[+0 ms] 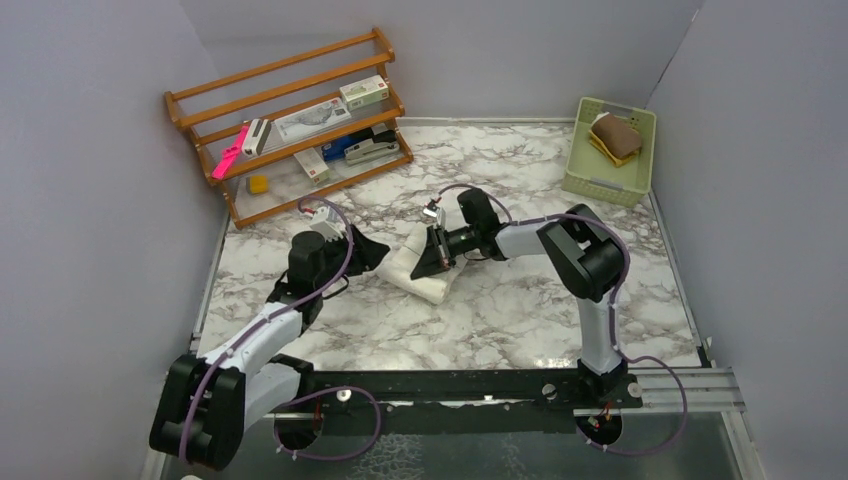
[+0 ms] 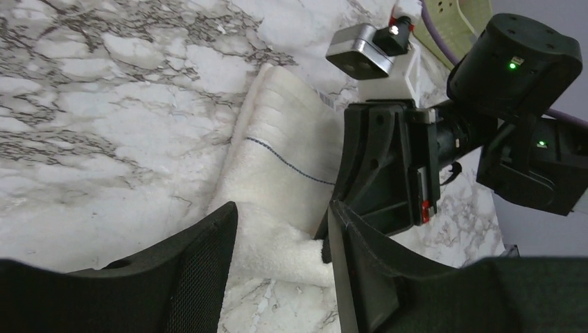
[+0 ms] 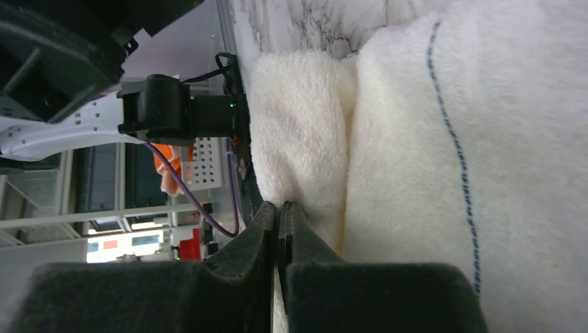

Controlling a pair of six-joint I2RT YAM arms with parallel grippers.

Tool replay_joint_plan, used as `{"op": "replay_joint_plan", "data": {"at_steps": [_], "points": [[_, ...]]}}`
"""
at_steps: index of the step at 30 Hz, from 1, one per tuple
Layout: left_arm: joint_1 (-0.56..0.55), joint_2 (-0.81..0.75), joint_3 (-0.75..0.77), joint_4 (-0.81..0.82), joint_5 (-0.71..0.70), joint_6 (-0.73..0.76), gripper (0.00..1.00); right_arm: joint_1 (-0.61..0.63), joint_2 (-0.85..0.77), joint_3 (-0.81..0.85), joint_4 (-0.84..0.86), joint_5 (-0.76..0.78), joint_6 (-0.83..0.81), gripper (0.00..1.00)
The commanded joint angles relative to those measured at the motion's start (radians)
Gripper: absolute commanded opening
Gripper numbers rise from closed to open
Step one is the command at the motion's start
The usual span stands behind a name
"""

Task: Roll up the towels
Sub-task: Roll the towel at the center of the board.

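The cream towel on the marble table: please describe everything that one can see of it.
The cream towel is soft, fluffy terry cloth with one thin dark stitched line across it. It lies folded into thick layers on the marble table, near the middle. The open left gripper hovers near one end; the shut right gripper touches a fold on the other side.

A white marble-patterned tabletop with grey-brown veins (image 1: 520, 310) fills the middle of the top view. 3 things lie directly on it: a brown wooden slatted rack (image 1: 290, 130) at upper left, a pale green plastic basket (image 1: 572, 165) at upper right, and a folded cream terry towel (image 1: 428, 285) at centre.
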Motion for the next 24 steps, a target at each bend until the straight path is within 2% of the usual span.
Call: {"op": "replay_joint_plan", "data": {"at_steps": [1,5,8,16,24], "points": [[-0.054,0.069,-0.002,0.132,0.027,-0.036,0.53,-0.026,0.064,-0.020,0.141,-0.063,0.141,0.01],[-0.102,0.111,-0.019,0.205,0.025,-0.077,0.52,-0.056,0.119,-0.061,0.271,-0.066,0.254,0.01],[-0.128,0.144,-0.029,0.240,0.017,-0.091,0.50,-0.067,0.145,-0.062,0.268,-0.044,0.264,0.01],[-0.153,0.251,-0.056,0.347,0.028,-0.133,0.38,-0.068,0.142,-0.002,0.006,0.108,0.078,0.01],[-0.163,0.434,-0.048,0.430,-0.011,-0.101,0.36,-0.067,0.130,0.012,-0.087,0.163,-0.008,0.01]]}}
